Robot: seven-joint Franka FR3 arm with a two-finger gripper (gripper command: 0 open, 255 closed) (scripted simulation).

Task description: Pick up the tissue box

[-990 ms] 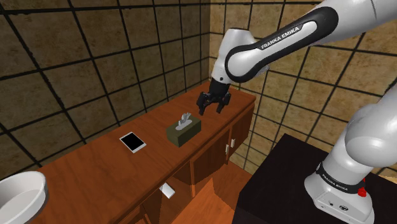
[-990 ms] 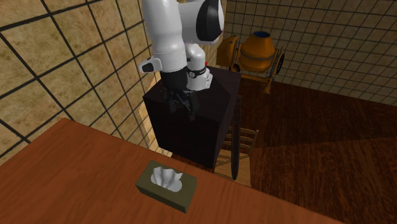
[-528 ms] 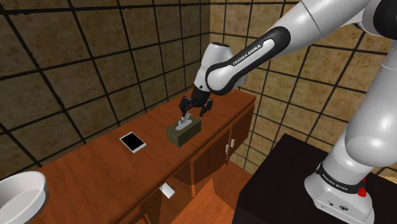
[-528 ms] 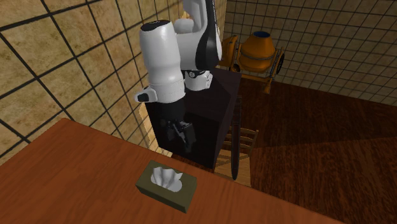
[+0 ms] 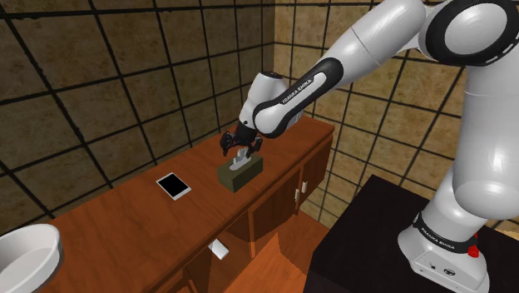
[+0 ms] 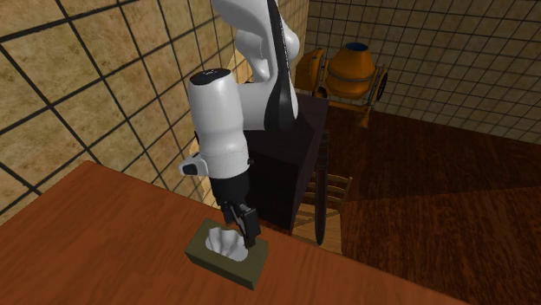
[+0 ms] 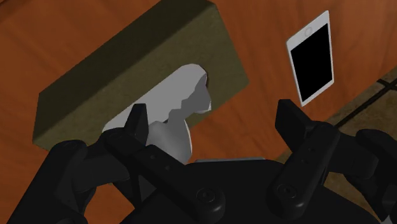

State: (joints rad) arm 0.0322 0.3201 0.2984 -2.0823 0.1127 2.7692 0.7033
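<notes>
I see my black gripper (image 5: pixel 240 156) splayed wide, grasping nothing, above the blocky olive tissue box (image 5: pixel 242 172) with crumpled white tissue (image 6: pixel 227 244), mid-frame on the wooden counter (image 5: pixel 125 218).

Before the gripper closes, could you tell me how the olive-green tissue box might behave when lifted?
The olive-green rectangular tissue box looks low and flat-bottomed, so it probably won't roll or tip. Its protruding white tissue looks floppy, likely a poor hold. Holding tissues, it is probably light.
</notes>
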